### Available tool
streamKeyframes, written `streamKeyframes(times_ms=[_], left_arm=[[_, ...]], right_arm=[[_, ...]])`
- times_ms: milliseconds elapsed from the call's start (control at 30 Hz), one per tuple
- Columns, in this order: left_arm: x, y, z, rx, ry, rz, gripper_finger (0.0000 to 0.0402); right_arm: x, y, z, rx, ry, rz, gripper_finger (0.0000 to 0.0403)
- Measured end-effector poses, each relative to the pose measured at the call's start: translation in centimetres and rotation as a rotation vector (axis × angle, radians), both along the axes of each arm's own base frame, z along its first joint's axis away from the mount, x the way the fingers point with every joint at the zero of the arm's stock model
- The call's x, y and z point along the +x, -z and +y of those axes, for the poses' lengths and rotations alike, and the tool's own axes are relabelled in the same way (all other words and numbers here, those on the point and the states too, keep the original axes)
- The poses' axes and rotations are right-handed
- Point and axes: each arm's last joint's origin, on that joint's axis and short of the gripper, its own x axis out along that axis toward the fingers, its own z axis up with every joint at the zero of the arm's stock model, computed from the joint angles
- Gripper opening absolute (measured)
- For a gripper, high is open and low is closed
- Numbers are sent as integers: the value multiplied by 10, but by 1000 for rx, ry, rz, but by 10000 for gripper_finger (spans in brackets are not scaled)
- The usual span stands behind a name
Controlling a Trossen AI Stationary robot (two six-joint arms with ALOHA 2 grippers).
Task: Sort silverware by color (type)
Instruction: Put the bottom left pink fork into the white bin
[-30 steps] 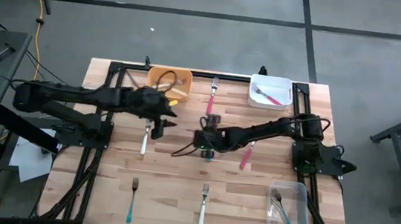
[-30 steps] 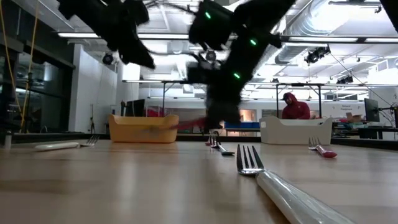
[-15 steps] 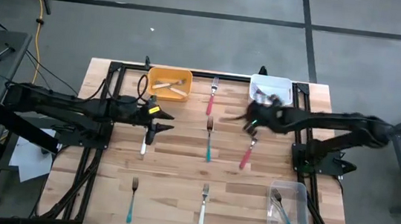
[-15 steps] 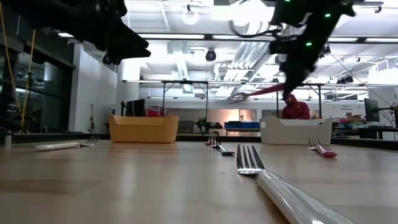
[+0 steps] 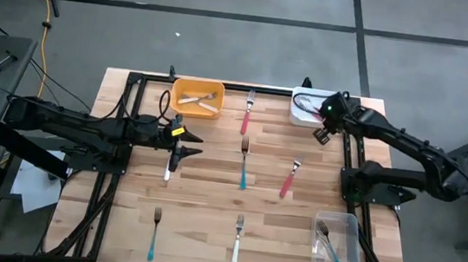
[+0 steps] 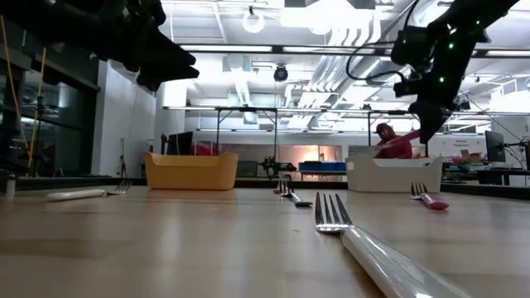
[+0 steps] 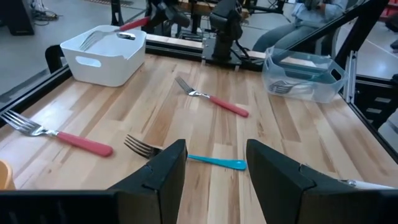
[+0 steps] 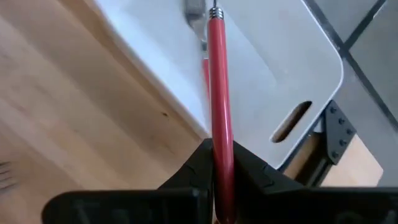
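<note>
- Over the white bin (image 5: 304, 114), right gripper (image 5: 321, 133) clamps a red-handled fork (image 8: 219, 93), head above the bin.
- Lower the fork inside the rim before release.
- Left gripper (image 5: 187, 147) open, empty, above a white-handled fork (image 5: 168, 167).

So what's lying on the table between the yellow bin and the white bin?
One red-handled fork lies on the wood between the yellow bin and the white bin, as the high view shows.

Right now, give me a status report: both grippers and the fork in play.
Right gripper shut on red fork, over white bin. Left gripper open, empty, above table. Nothing in the way.
</note>
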Motion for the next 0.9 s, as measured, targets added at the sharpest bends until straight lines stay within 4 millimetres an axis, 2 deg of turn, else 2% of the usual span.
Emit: streamKeyframes(times_ms=[233,567,767,900], left_arm=[[0,0,0,-8,-2,0,163],[0,1,0,-9,-2,10,163],[-1,2,0,-13,-3,22,163],[-1,2,0,-18,-5,21,160]], right_arm=[[-5,7,-24,45,-11,-51,22],[-4,30,-44,119,-13,29,27],[-3,29,-46,94,-12,15,77],[-5,26,-45,65,35,83,114]])
